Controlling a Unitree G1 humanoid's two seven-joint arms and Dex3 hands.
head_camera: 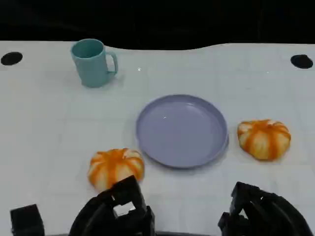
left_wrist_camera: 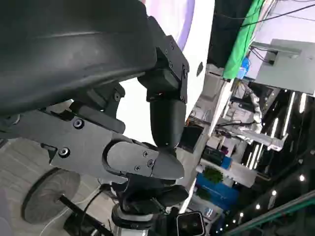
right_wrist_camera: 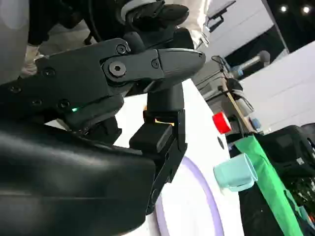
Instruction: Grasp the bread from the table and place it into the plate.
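Both hands hover above the near edge of the table. The left hand and right hand hold nothing, fingers closed.

No bare counter shows between the left hand and the near bread, which sits just beside the plate. The second bread flanks the plate's other side with a narrow gap. The mug stands well apart, at the far side.

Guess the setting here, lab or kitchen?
Likely a robotics lab or demo hall, not a kitchen: a white test table, a green backdrop cloth, cluttered equipment shelves and ceiling spotlights behind.
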